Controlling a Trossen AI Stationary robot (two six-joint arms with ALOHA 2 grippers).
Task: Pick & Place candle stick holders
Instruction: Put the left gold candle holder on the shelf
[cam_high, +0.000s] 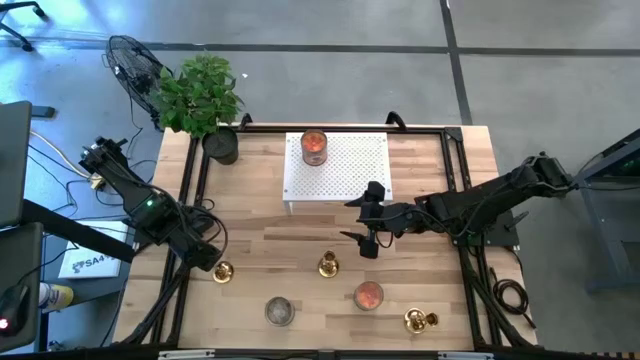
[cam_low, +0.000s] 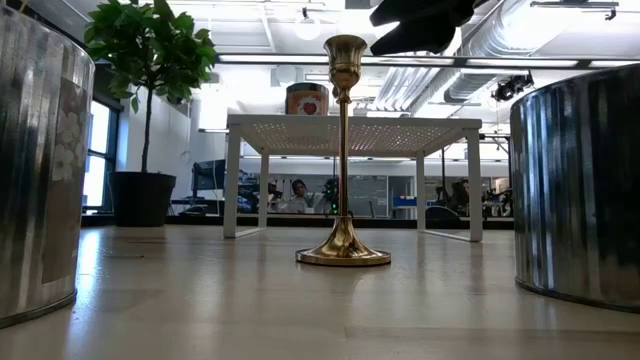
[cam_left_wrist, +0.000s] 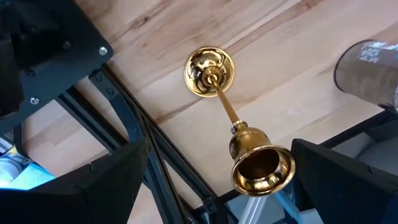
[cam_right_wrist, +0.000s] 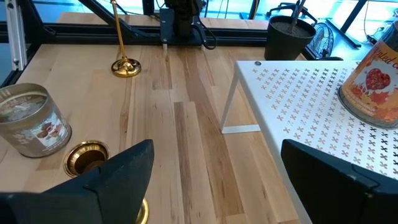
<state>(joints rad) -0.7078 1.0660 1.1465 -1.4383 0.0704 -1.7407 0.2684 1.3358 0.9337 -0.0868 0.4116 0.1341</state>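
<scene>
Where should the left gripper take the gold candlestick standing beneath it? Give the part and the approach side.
Probably the slim stem, just under the cup, coming straight down from above. The candlestick stands upright on its round base, and the flared cup should stop a slip. The left gripper hangs open over it, fingers either side. The right gripper waits mid-table.

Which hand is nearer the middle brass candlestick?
Right. The right hand hovers open just above and beside the middle candlestick; the left hand sits over the left candlestick, well away.
</scene>
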